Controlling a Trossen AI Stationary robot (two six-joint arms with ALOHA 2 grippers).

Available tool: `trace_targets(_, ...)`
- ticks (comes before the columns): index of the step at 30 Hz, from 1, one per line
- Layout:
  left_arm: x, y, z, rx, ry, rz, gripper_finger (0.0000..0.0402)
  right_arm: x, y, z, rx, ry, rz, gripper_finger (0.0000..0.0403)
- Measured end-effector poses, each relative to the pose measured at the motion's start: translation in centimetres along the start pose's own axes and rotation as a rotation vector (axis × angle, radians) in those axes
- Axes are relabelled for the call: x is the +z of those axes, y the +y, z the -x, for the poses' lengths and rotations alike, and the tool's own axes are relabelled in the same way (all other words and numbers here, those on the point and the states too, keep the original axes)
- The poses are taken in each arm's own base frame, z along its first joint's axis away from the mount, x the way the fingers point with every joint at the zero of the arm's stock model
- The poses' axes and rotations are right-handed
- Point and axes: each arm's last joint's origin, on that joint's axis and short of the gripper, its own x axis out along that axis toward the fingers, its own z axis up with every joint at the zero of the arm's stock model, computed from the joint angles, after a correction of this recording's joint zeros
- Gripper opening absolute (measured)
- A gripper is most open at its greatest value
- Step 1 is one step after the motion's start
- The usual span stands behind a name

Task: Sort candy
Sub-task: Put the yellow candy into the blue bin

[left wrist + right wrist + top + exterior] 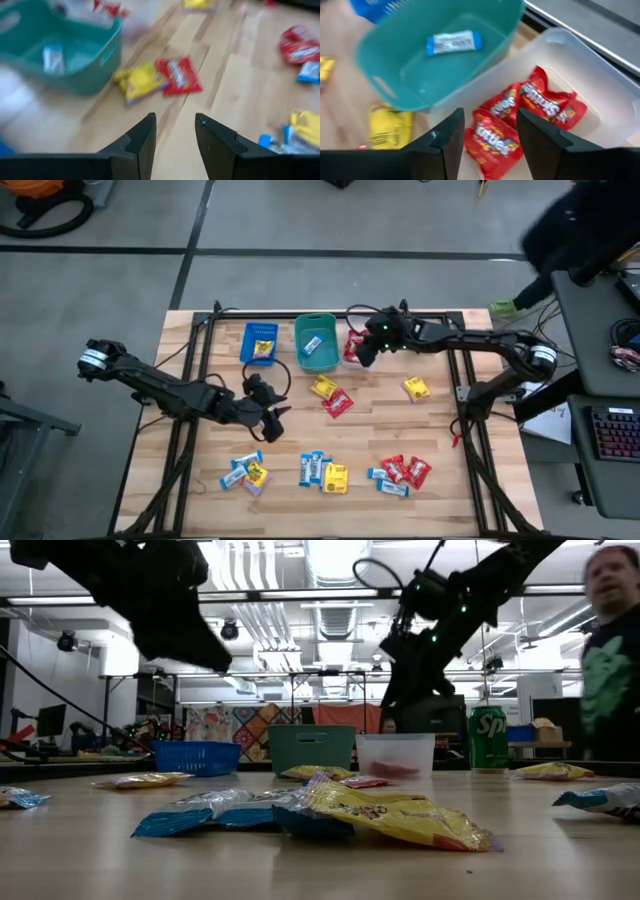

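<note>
Your right gripper hangs open and empty over the clear bin, so lift straight clear before reaching for more red candy.

Grey concrete floor around the wooden table, bright ceiling strip lights, desk with keyboard at three o'clock

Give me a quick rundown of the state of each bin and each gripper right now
Blue bin: holds a yellow packet.
Teal bin: holds one light blue-white packet.
Clear bin: holds red packets.
Left gripper: open, empty, above the bare table near a yellow and red pair.
Right gripper: open, empty, over the clear bin.
Green soda can: upright.
</note>
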Motion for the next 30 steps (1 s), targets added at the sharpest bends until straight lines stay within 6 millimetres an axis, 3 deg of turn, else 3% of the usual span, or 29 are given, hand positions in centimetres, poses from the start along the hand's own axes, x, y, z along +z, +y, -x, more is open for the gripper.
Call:
trace_targets(9, -1.4, 0.7, 0.0, 0.085, 0.172, 0.046, 0.0129, 0.2, 3.9, 3.6, 0.131, -0.085, 0.057, 0.0173)
trace_targets(17, -2.6, 0.6, -1.1, 0.128, 0.248, -0.003, 0.0191, -1.0, 7.1, 4.5, 0.226, -0.071, 0.12, 0.0173)
trace_targets(22, -3.7, 0.5, -2.1, 0.165, 0.314, -0.042, 0.0205, -1.5, 8.0, 4.5, 0.246, -0.056, 0.131, 0.0173)
trace_targets(30, -5.2, 0.5, -3.4, 0.236, 0.384, -0.038, 0.0193, -1.6, 8.3, 4.6, 0.253, -0.056, 0.136, 0.0173)
